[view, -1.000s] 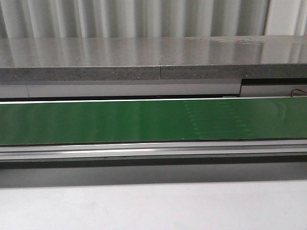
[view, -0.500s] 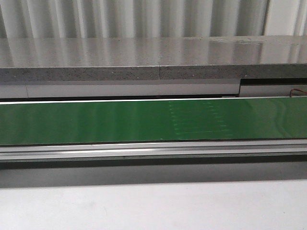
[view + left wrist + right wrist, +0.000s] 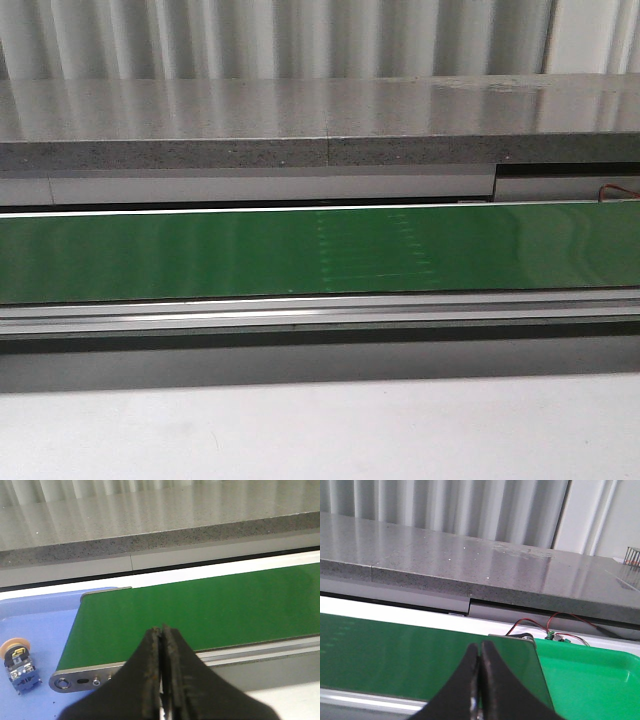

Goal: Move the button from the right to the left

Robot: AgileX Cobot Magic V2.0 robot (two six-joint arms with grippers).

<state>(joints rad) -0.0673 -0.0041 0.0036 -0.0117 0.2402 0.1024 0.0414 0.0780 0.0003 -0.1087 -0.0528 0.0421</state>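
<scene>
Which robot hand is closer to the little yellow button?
Left. The button lies on the blue tray beside the left gripper. The right gripper sees only the belt's other end, no button.

A long green conveyor belt runs across the scene in a silver metal frame, with a speckled grey stone ledge behind it and a plain pale grey tabletop in front. At the belt's left end lies a flat light-blue tray, and on it rests a small push button with a yellow-orange cap and blue contact block, lying on its side just beside the belt's end. At the right end a bright green plastic tray sits against the belt, with thin red wires behind it.
</scene>
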